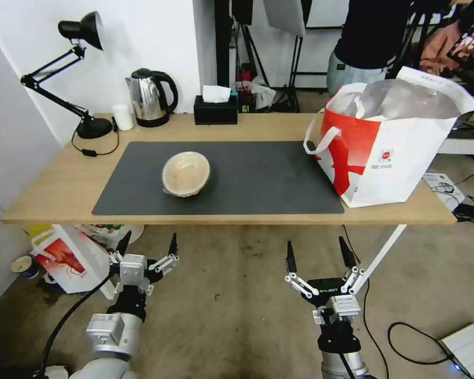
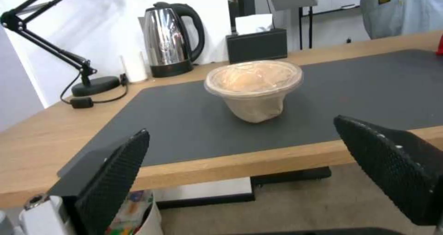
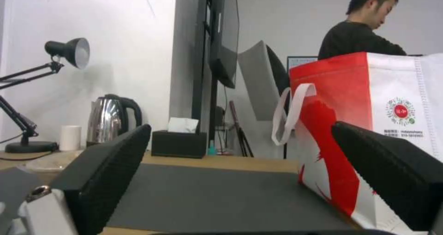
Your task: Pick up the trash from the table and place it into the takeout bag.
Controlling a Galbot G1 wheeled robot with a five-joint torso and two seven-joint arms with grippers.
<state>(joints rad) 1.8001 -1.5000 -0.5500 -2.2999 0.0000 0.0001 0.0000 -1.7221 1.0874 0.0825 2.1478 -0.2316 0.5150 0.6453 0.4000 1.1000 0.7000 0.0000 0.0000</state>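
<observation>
A shallow tan bowl (image 1: 186, 173) (image 2: 254, 88) sits on the dark grey mat (image 1: 247, 179), left of the table's (image 1: 63, 184) middle. The takeout bag (image 1: 389, 142) (image 3: 369, 131), white with a red patch and foil lining, stands open at the table's right end. My left gripper (image 1: 147, 245) hangs open below the front edge, in front of the bowl. My right gripper (image 1: 317, 252) is also open below the front edge, nearer the bag. Nothing is between either pair of fingers. In the left wrist view the bowl lies straight ahead between the fingertips (image 2: 120, 172).
At the back of the table stand a black desk lamp (image 1: 84, 126), a small white cup (image 1: 123, 117), a steel kettle (image 1: 150, 97) and a black tissue box (image 1: 216, 108). A smaller red-and-white bag (image 1: 68, 260) sits on the floor under the left end. Cables run along the floor at right.
</observation>
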